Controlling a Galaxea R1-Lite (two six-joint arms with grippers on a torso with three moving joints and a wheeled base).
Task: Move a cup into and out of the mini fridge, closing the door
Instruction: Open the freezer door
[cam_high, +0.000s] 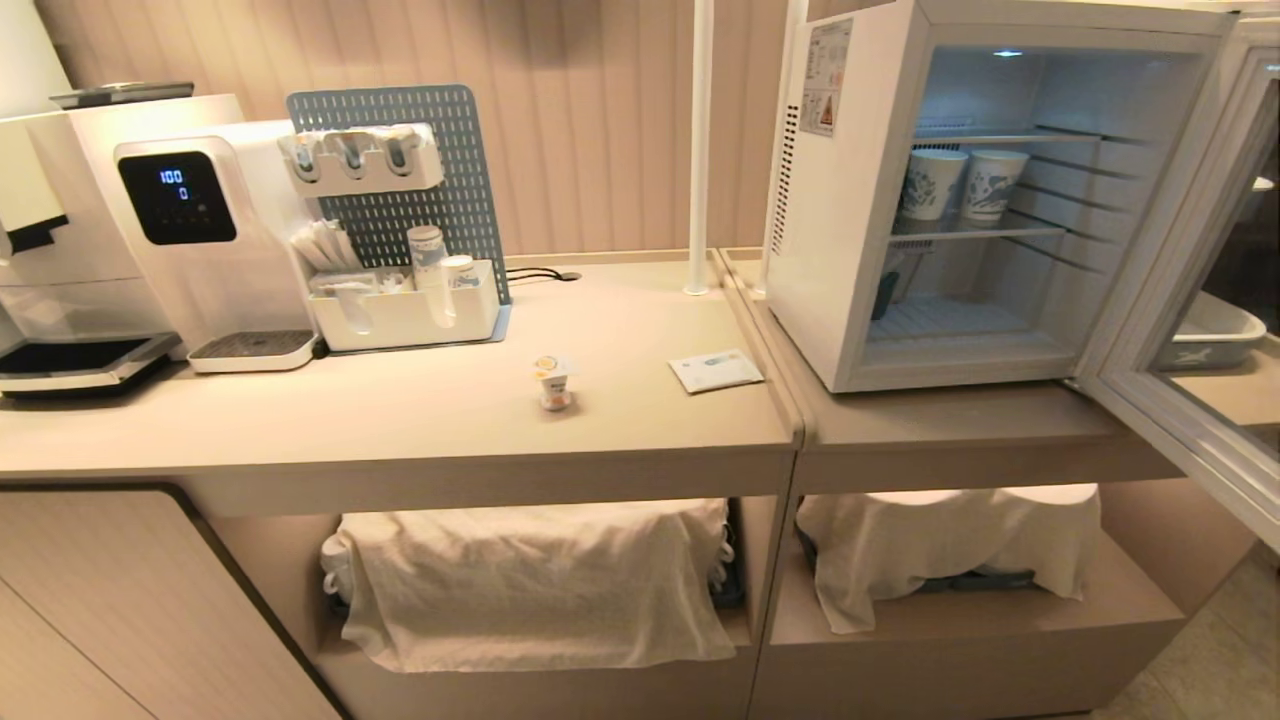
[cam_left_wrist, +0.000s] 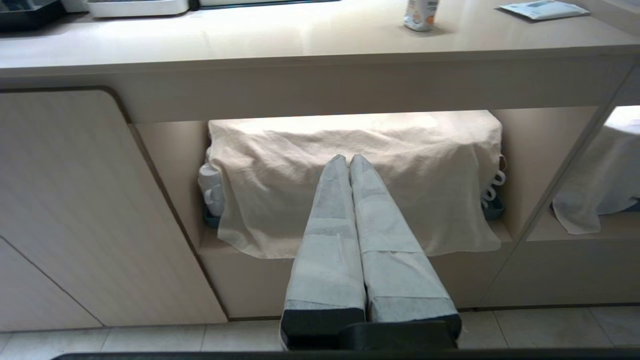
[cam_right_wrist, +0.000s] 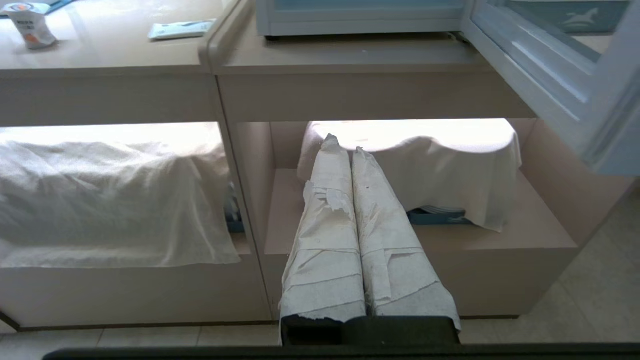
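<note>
1. Neither arm shows in the head view. The left tool (cam_left_wrist: 348, 159) hangs low in front of the cabinet, its wrapped fingers pressed together and holding nothing; the right tool (cam_right_wrist: 341, 144) is parked the same way before the neighbouring bay, also pressed together and empty.
2. Beyond them, on the lower shelves, cloths (cam_high: 530, 585) are draped over whatever sits there. Only mug handles and a dark tray edge peek out at the sides; the rest is hidden.
3. On the tabletop (cam_high: 400, 420) the cup (cam_high: 553, 382) stands upright near the front edge, well apart from the mini fridge (cam_high: 960, 190). A flat paper packet (cam_high: 716, 370) lies between the two.
4. The fridge stands on the adjoining tabletop with its door (cam_high: 1190, 300) swung wide open, the far part cut off by the frame edge. Two paper cups (cam_high: 962, 186) sit on its middle wire shelf.
5. On the left, a water dispenser (cam_high: 210, 240) and a pegboard organiser (cam_high: 400, 230) stand against the wall.
</note>
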